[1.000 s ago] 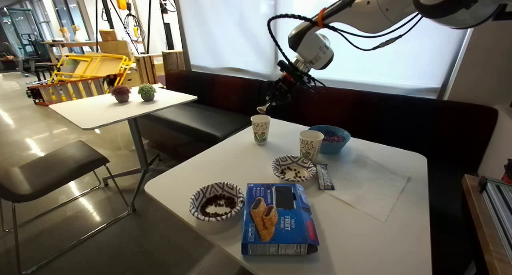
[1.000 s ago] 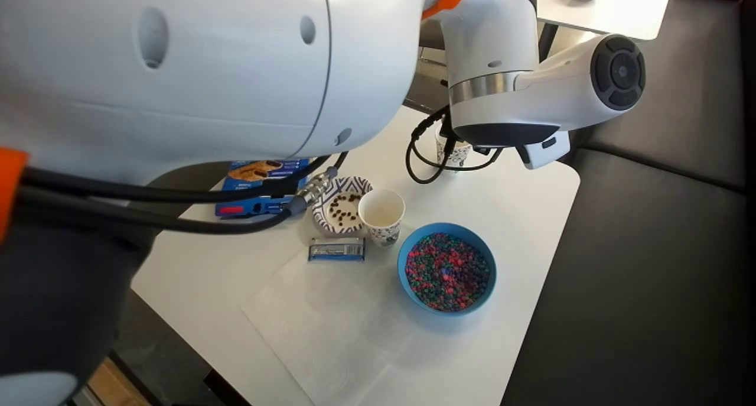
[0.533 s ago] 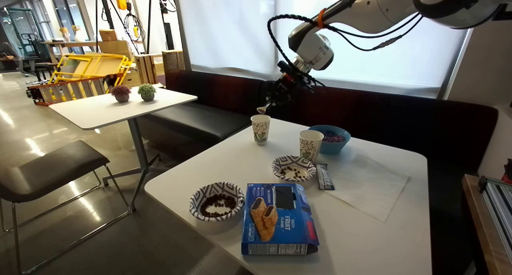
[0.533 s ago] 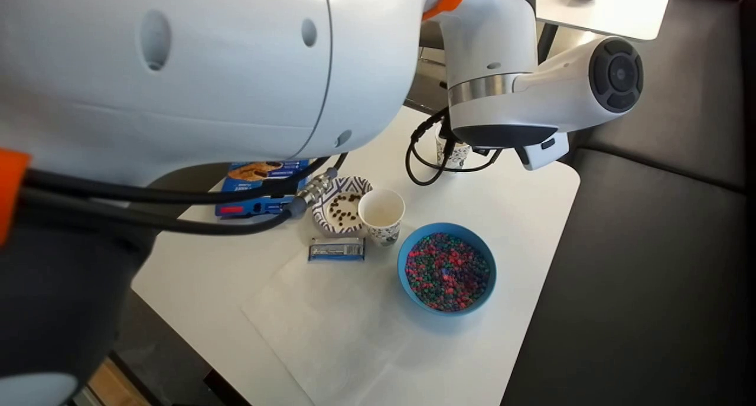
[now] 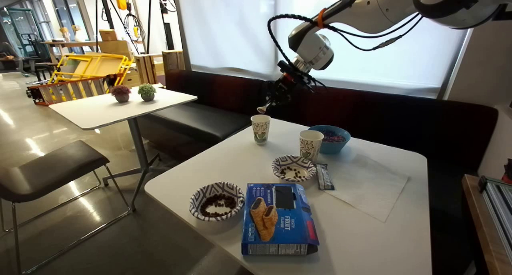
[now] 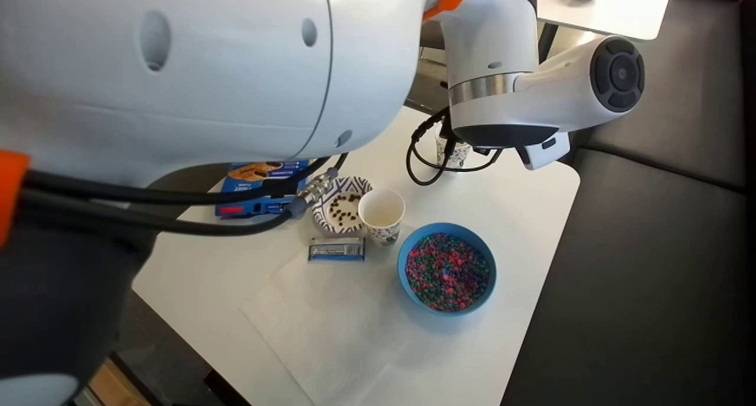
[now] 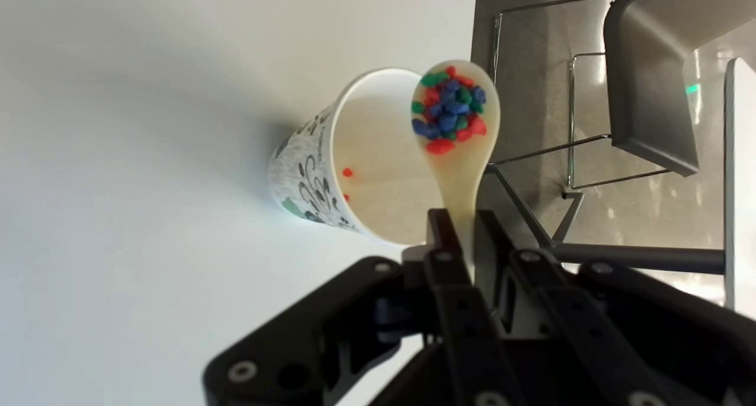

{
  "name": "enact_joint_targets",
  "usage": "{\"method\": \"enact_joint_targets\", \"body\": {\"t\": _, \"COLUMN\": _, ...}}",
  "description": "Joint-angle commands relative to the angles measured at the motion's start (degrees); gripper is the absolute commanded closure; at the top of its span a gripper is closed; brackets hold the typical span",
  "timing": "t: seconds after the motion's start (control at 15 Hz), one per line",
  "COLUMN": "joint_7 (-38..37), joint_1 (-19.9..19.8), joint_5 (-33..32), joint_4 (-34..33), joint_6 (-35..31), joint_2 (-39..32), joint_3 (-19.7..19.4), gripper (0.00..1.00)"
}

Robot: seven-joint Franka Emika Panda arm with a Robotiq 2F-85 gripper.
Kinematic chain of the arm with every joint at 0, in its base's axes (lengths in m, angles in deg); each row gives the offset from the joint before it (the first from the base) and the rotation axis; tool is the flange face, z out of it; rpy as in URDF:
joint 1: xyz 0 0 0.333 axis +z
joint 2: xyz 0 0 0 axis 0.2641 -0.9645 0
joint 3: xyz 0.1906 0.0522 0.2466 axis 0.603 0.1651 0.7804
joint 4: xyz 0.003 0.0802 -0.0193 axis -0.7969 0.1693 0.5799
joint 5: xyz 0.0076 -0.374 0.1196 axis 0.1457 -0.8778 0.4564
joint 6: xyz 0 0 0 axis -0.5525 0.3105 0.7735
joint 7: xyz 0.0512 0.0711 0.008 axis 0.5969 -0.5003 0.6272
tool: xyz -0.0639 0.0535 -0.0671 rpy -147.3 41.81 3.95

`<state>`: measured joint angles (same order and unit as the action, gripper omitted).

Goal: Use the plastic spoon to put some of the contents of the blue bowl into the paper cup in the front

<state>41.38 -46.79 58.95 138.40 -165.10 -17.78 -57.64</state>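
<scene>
As framed in an exterior view: by the near edge of the flat white tabletop [image 5: 240, 163], a round dark-blue-and-white patterned bowl [image 5: 206, 191], small dark balls [image 5: 229, 201] inside; just right of it, a flat blue cardboard box [image 5: 280, 221]. Behind the box, a second patterned bowl [image 5: 290, 161], more balls inside. To its right, a slim silver-and-blue wrapped bar [image 5: 325, 177], beside a thin whitish sheet [image 5: 368, 187] toward the right edge. Just behind the second bowl, a white printed paper cup [image 5: 310, 145]; behind and right of that, by the far edge, a round light-blue bowl [image 5: 334, 147], small multicoloured pieces [image 6: 449, 270] in it. Near the far left corner, a second paper cup [image 5: 260, 130], two pieces inside. Just above its rim, between the fingers of the black two-finger gripper [image 7: 463, 226], a thin whitish plastic spoon [image 7: 458, 175], more pieces in its hollow.
</scene>
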Motion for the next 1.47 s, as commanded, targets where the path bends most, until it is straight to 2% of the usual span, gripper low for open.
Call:
{"method": "enact_joint_targets", "body": {"t": 0.0, "joint_7": 2.3, "joint_1": -1.1, "joint_5": 1.9, "joint_4": -1.1, "joint_6": -0.6, "joint_2": -1.4, "joint_3": 1.6, "gripper": 0.97}}
{"method": "enact_joint_targets", "body": {"t": 0.6, "joint_7": 8.4, "joint_1": -3.4, "joint_5": 6.6, "joint_4": -3.4, "joint_6": -1.5, "joint_2": -4.0, "joint_3": 4.8, "gripper": 0.97}}
{"method": "enact_joint_targets", "body": {"t": 1.0, "joint_7": 15.7, "joint_1": -5.2, "joint_5": 10.7, "joint_4": -3.7, "joint_6": -3.9, "joint_2": -5.5, "joint_3": 7.9, "gripper": 0.97}}
{"method": "enact_joint_targets", "body": {"t": 1.4, "joint_7": 24.1, "joint_1": -7.5, "joint_5": 14.3, "joint_4": -3.7, "joint_6": -3.2, "joint_2": -6.8, "joint_3": 11.2, "gripper": 0.97}}
